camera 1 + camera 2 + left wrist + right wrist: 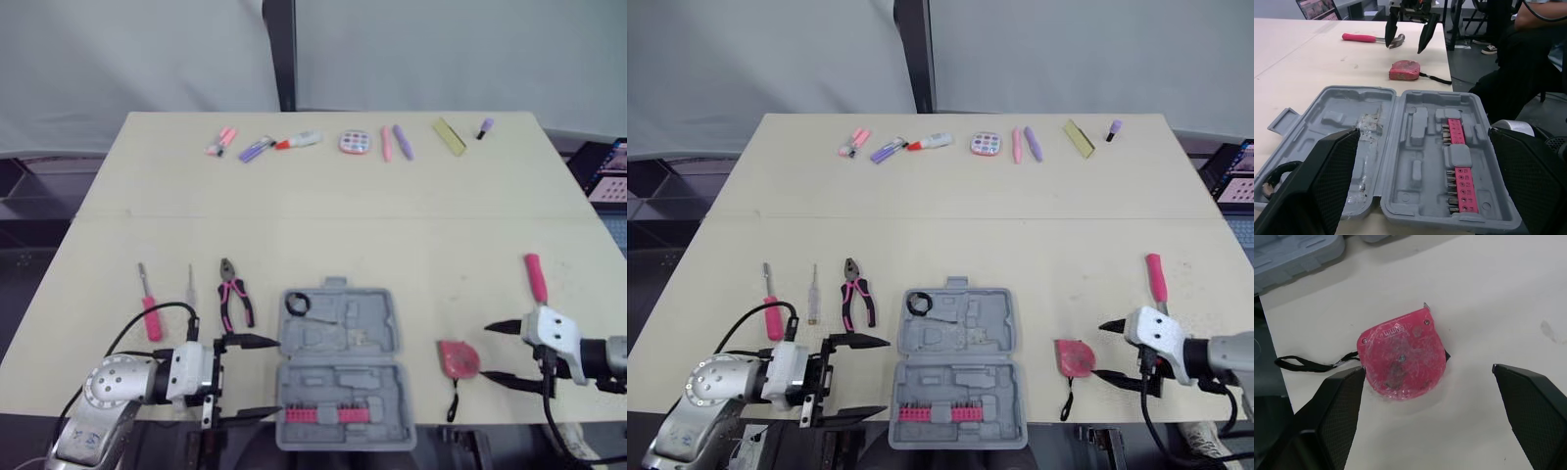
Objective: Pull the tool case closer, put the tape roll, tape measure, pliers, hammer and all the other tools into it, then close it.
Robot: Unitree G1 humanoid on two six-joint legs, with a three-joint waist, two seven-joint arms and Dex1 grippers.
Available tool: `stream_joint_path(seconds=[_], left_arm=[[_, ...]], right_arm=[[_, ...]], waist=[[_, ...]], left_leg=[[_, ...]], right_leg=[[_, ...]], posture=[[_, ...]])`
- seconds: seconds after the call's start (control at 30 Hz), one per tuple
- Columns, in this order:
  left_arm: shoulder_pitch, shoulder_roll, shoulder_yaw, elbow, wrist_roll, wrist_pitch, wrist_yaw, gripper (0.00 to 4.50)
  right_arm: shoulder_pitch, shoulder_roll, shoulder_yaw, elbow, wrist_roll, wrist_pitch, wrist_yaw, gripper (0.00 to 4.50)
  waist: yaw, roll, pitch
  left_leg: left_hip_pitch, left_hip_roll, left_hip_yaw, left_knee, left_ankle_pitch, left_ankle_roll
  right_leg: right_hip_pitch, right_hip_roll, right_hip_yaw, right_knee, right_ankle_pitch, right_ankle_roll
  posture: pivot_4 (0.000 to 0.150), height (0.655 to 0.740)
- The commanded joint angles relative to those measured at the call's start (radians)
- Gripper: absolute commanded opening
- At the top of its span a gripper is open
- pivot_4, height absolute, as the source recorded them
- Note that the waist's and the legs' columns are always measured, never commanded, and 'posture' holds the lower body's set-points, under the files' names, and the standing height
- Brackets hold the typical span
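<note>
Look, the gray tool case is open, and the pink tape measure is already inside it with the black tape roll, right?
Not quite. The tool case is open with the black tape roll in it, but the pink tape measure lies on the table to the case's right, just ahead of the open right end effector. The left eye view shows it.

Case (338,367) open; L tool (278,377) spread beside it, R tool (484,352) spread by tape measure (457,358).

Right now a short line of raised lettering is seen on the pink tape measure (1400,357), centre of the right wrist view, but it cannot be read. No other text can be made out.
</note>
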Motion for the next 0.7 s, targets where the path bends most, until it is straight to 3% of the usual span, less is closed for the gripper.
stream_joint_path(seconds=[0.03, 0.7], left_arm=[[0.004, 0.006, 0.008, -0.015, 0.002, -0.011, 0.007, 4.5], [0.027, 0.004, -0.004, -0.032, 0.029, -0.013, 0.055, 4.5]], right_arm=[[-0.046, -0.009, 0.051, 0.049, -0.025, -0.071, 0.051, 4.39], [-0.169, 0.034, 0.19, 0.23, -0.114, -0.221, 0.026, 4.39]], waist=[[0.0, 0.0, 0.0], [0.0, 0.0, 0.0]], left_leg=[[0.0, 0.0, 0.0, 0.0, 0.0, 0.0], [0.0, 0.0, 0.0, 0.001, 0.0, 0.0]], right_leg=[[0.0, 0.0, 0.0, 0.0, 0.0, 0.0], [0.0, 0.0, 0.0, 0.0, 0.0, 0.0]], posture=[[0.15, 0.7134], [0.15, 0.7134]])
